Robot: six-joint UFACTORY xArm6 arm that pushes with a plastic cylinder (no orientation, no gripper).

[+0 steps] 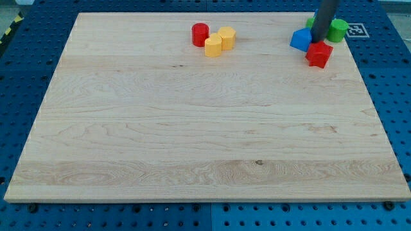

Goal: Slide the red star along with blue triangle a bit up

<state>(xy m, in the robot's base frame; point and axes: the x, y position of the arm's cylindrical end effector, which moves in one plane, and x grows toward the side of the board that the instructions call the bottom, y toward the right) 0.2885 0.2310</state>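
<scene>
The red star [319, 54] lies near the view's top right of the wooden board [192, 128]. The blue triangle [300, 40] touches it on its upper left. My rod comes down from the view's top, and my tip [318, 42] stands just above the red star, right of the blue triangle, close to both. A green block [337, 29] sits right behind the rod, partly hidden by it.
A red cylinder [200, 34] and two yellow blocks [213, 46] [227, 37] cluster at the view's top middle. The board's right edge runs close to the red star. A blue pegboard [398, 96] surrounds the board.
</scene>
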